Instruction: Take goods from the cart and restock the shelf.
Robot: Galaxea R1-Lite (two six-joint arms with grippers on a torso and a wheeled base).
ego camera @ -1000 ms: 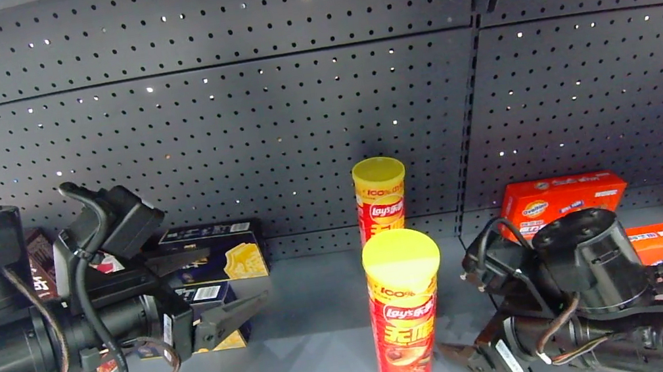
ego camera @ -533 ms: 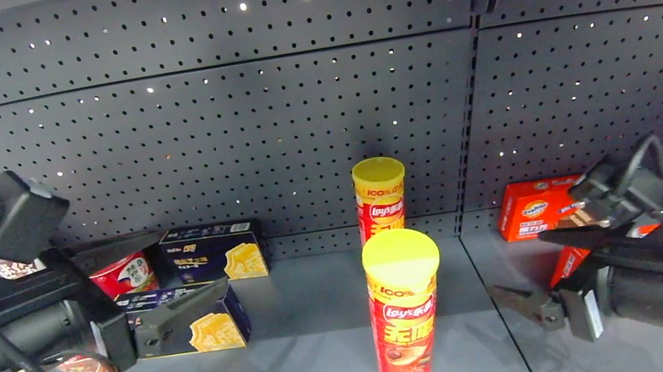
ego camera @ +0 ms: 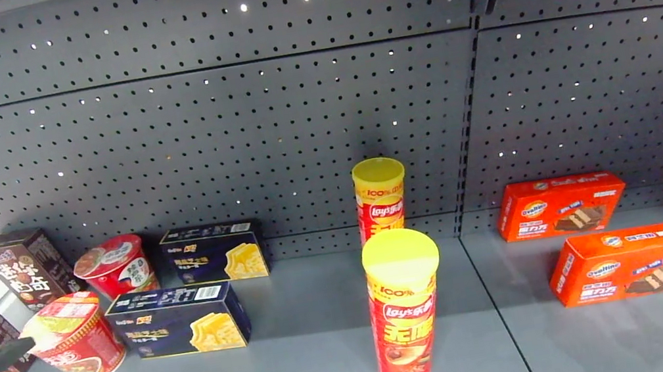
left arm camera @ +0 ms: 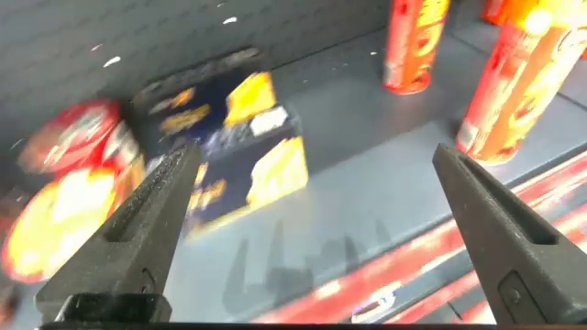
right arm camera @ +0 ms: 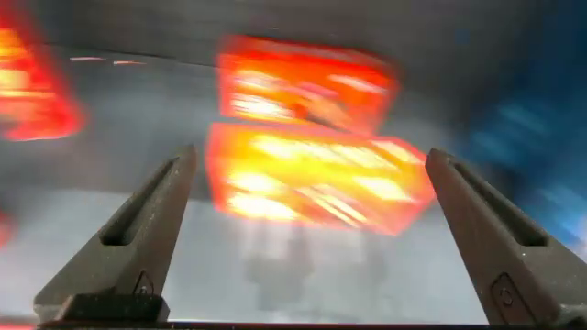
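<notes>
The tall red cardboard tube with a yellow plastic lid (ego camera: 408,310) stood upright near the front edge of the grey metal shelf (ego camera: 332,359). A second tube of the same kind (ego camera: 381,198) stood behind it, close to the perforated back wall (ego camera: 229,129). Left of the front tube, bare floor stayed free up to the dark blue cardboard carton (ego camera: 180,320). Right of it, bare floor reached the orange flat carton (ego camera: 623,263). The left gripper (left arm camera: 316,156) hung at the shelf's front edge, far left of the tube, its jaws spread wide and holding nothing. The right gripper (right arm camera: 310,154) hung far right of the tube, before the orange carton, jaws also wide apart and empty.
</notes>
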